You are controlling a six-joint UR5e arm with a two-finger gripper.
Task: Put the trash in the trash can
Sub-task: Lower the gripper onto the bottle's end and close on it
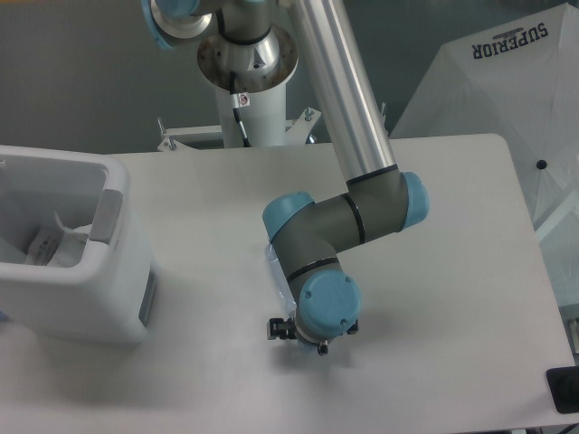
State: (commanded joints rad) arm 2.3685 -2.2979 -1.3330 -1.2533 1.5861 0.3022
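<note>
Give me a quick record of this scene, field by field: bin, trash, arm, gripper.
bin: white, at table's left edge, open top
trash in bin: white crumpled wrapper inside
bottle: clear bit showing beside the arm's wrist, mostly hidden
arm: bent low over table centre
gripper: under the wrist, jaws hidden, state unclear
table: white

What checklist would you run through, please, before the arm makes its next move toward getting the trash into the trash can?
1. Trash can upright on the table, opening unobstructed: ok.
2. Wrapper already inside the can: ok, something white lies in it.
3. Bottle located: only a clear sliver shows behind the wrist.
4. Gripper open or shut: cannot tell, wrist hides it.
5. Bottle grasped: cannot tell.
6. Path to the can free: ok.
</note>
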